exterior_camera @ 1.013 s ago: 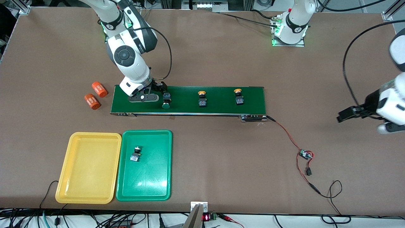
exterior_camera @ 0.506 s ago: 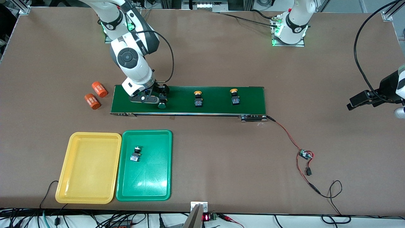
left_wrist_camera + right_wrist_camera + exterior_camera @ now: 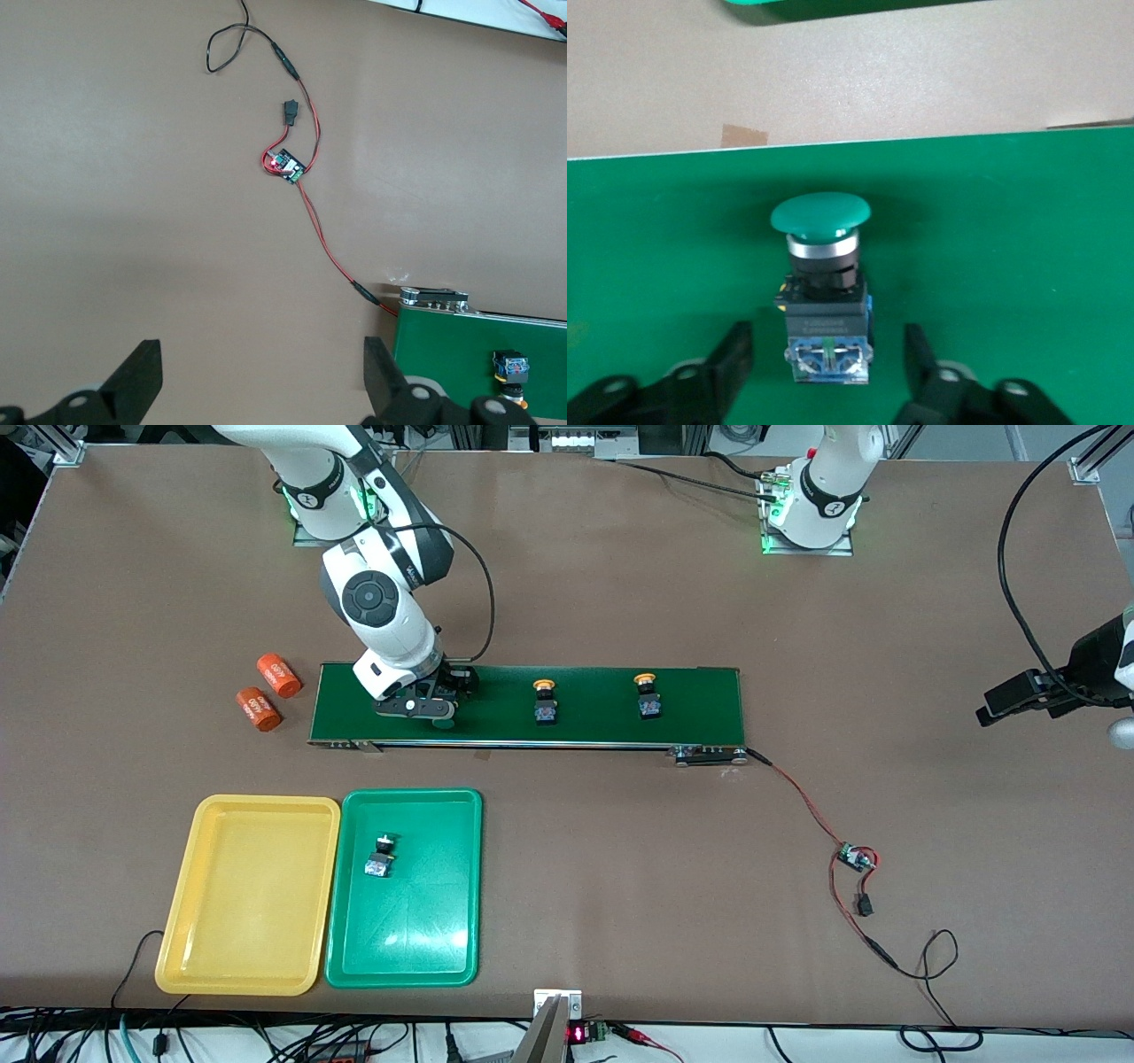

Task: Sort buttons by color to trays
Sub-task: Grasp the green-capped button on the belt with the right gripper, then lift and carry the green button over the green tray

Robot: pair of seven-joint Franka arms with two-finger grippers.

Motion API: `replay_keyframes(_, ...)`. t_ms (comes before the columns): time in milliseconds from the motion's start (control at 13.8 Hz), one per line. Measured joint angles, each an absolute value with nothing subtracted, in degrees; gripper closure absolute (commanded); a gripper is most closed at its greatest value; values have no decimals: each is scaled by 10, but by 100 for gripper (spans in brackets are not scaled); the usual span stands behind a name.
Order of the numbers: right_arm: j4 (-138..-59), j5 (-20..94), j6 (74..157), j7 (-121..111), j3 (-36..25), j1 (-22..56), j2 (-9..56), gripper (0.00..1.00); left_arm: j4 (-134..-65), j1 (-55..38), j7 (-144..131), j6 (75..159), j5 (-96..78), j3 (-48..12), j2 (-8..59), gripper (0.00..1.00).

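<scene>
Your right gripper (image 3: 828, 363) low on conveyor belt (image 3: 602, 717), fingers (image 3: 731, 354) parted either side of green-capped button (image 3: 824, 292), gaps visible, not gripping. Two yellow-capped buttons (image 3: 545, 700) (image 3: 648, 695) farther along belt. One button (image 3: 381, 856) in green tray (image 3: 409, 939); yellow tray (image 3: 244, 903) beside it. Your left gripper (image 3: 261, 385) waits wide open over bare table (image 3: 133, 221) off belt's end.

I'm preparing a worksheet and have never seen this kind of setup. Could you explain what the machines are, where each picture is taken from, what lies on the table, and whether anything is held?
Two robot arms work at a table. One picture looks down from across it; the others come from wrist cameras.

The right gripper is down on the dark belt, its fingers either side of a green button, not yet gripping. The left gripper waits open above bare table.

Two yellow buttons ride the belt. One button lies in the green tray; the yellow tray holds nothing.
</scene>
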State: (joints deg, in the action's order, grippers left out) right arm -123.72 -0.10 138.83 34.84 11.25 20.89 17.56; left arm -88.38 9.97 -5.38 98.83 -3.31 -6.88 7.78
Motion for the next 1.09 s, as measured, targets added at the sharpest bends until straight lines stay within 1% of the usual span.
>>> replay_keyframes(362, -1237, -3, 1388, 335, 112, 205, 176, 97, -883, 99, -48, 977, -33, -72, 78, 0)
replay_keyframes(651, -1225, -18, 1386, 326, 110, 203, 176, 97, -855, 101, -40, 933, -33, -71, 74, 0)
replay_keyframes(723, -1204, -21, 1370, 316, 109, 197, 175, 97, -853, 102, -40, 928, -32, -71, 72, 0)
replay_keyframes(868, -1137, -27, 1304, 256, 99, 180, 170, 97, -852, 104, -34, 922, -31, -71, 71, 0)
replay_keyframes(1013, -1068, -29, 1244, 164, 75, 154, 167, 97, -852, 104, -15, 921, -28, -71, 69, 0)
replay_keyframes(1085, -1044, -29, 1228, 116, 62, 139, 170, 97, -852, 104, -7, 918, -27, -71, 67, 0)
